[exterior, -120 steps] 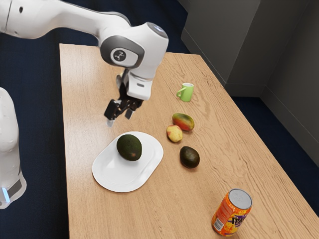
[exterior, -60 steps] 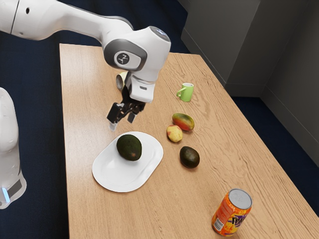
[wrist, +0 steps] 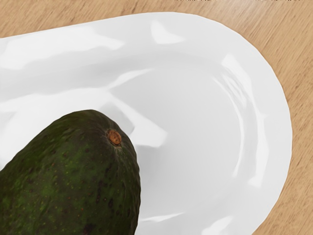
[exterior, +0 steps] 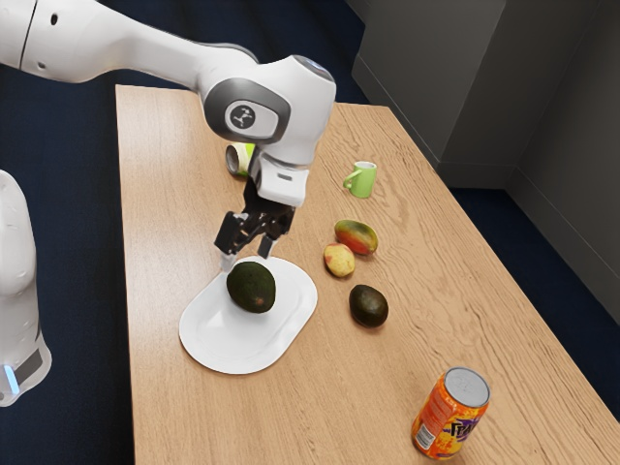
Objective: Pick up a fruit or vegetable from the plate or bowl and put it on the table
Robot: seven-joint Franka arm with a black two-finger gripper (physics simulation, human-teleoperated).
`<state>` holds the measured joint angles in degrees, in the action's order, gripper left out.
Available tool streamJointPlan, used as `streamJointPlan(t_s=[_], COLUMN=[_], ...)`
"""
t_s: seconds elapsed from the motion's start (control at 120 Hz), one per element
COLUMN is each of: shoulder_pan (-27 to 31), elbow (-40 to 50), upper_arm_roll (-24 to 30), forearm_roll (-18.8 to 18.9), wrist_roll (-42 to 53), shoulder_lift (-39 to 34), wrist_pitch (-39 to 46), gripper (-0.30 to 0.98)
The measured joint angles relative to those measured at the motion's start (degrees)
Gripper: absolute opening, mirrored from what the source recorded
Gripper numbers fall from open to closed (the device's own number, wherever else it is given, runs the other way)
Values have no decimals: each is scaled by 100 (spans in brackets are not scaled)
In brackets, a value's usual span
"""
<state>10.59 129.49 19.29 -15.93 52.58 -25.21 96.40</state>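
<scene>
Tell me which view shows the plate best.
The exterior view: nearly all the plate shows around its avocado, both rounded ends included. The wrist view shows one end closer, but cuts off the other.

In the exterior view, the table (exterior: 174, 203) is looked down on at a slant, from farther back at the side of the arm (exterior: 145, 44), which is seen entering from ten o'clock. In the wrist view, mounted by the tool (exterior: 246, 256), the plate (exterior: 232, 351) is faced from close above. Plate, avocado (exterior: 252, 288) and some tabletop are shared.
</scene>
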Motion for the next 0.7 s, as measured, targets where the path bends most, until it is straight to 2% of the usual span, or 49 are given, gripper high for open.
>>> streamJointPlan(t_s=[0.2,0.492,0.7], shoulder_pan=[292,435,716], elbow=[8,14,40], upper_arm_roll=[231,265,567], forearm_roll=[12,130,141], wrist_roll=[57,125,155], shoulder_lift=[-7,-9,-9], wrist_pitch=[100,182,284], gripper=[69,69,69])
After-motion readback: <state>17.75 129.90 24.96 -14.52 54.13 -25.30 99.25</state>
